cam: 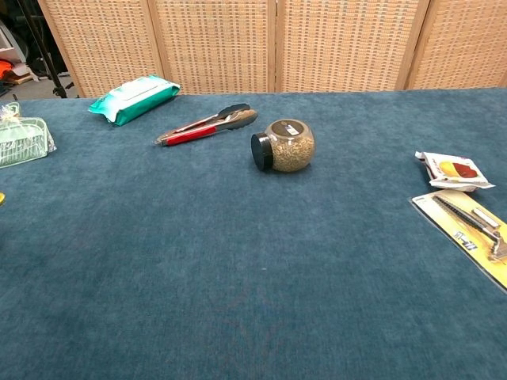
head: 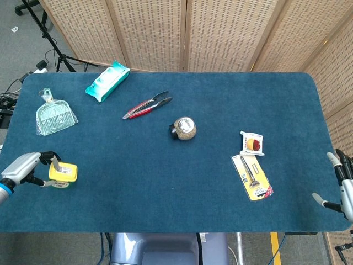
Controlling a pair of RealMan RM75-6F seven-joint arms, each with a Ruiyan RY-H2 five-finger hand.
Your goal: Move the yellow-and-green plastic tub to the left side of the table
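Now, tub touching left hand fingers

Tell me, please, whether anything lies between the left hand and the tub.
Nothing visible does. In the head view the left hand is already at the tub, its fingers around the tub's near end, at the table's left edge. The dustpan lies apart, further back.
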